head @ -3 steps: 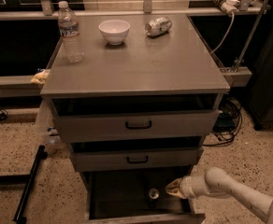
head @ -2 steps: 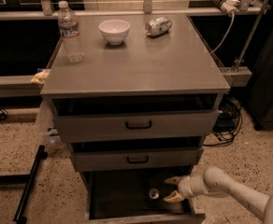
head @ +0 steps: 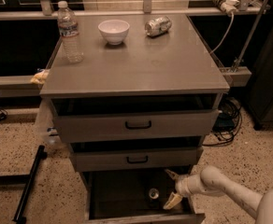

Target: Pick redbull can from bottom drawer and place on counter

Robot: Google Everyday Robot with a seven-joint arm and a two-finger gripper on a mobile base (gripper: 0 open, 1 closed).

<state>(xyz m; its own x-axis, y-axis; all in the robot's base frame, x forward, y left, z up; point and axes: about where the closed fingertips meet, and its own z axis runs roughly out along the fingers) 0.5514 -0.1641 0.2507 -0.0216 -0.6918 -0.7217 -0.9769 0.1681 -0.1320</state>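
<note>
The redbull can (head: 153, 193) stands upright in the open bottom drawer (head: 127, 195), its silver top showing against the dark interior. My gripper (head: 170, 188) reaches into the drawer from the right on a white arm. Its two pale fingers are spread open, one above and one below, just right of the can and apart from it. The counter (head: 141, 64) is the grey metal top of the cabinet above.
On the counter stand a water bottle (head: 69, 31) at the back left, a white bowl (head: 113, 31) and a dented silver can (head: 158, 25) lying on its side. The two upper drawers (head: 136, 124) are slightly pulled out. Cables hang at the right.
My gripper has moved left, closer to the can, and its fingers have spread wider. The can has not moved.
</note>
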